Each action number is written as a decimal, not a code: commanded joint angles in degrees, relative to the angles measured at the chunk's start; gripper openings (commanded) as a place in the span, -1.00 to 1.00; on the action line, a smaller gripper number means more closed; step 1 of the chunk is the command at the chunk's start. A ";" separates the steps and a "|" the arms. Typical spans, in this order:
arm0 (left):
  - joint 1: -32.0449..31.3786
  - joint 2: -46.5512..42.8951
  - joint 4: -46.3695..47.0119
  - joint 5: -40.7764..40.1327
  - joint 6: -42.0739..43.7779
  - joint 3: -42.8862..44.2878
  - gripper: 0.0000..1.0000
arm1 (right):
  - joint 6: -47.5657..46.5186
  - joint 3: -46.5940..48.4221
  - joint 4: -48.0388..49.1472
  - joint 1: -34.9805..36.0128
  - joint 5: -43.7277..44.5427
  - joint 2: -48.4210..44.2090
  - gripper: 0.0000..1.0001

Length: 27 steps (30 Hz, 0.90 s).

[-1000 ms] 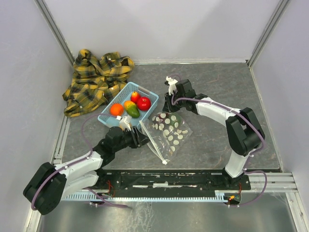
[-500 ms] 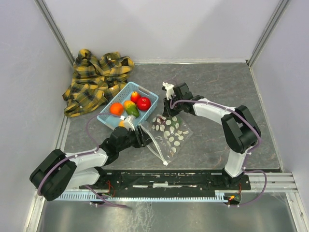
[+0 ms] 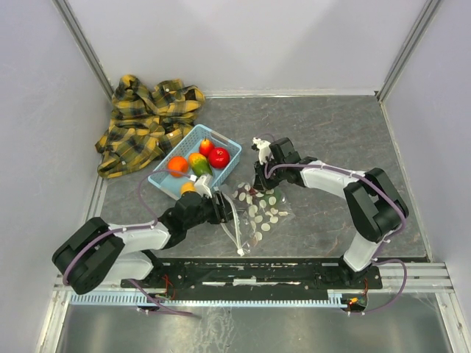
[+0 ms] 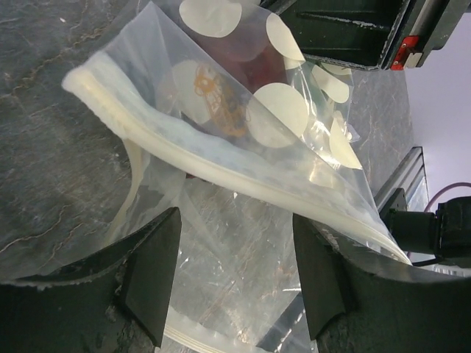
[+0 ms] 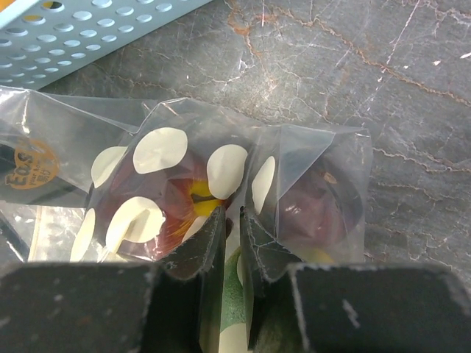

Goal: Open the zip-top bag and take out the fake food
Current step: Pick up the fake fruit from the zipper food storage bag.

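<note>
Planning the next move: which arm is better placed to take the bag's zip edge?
Left, likely. The left end effector is open facing the zip strip of the zip-top bag; the right end effector pinches the bag's opposite end.

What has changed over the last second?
Left gripper slid right toward the bag and opened wider. Right gripper, shut on the bag's far edge, came nearer, and the bag bunched up narrower. Basket, its fruit and the plaid cloth stayed put.
</note>
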 commanded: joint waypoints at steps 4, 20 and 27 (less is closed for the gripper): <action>-2.18 -2.87 -1.30 -4.12 3.11 3.30 0.38 | 0.76 -1.90 3.65 0.47 -1.47 -4.06 -0.58; -3.54 -1.22 -6.98 -7.54 6.50 8.28 0.29 | 1.76 -2.66 5.59 0.52 -1.82 -3.46 -0.56; -3.63 0.20 -10.86 -10.15 10.77 10.70 0.37 | 1.58 -2.81 5.62 0.50 -2.00 -3.26 -0.56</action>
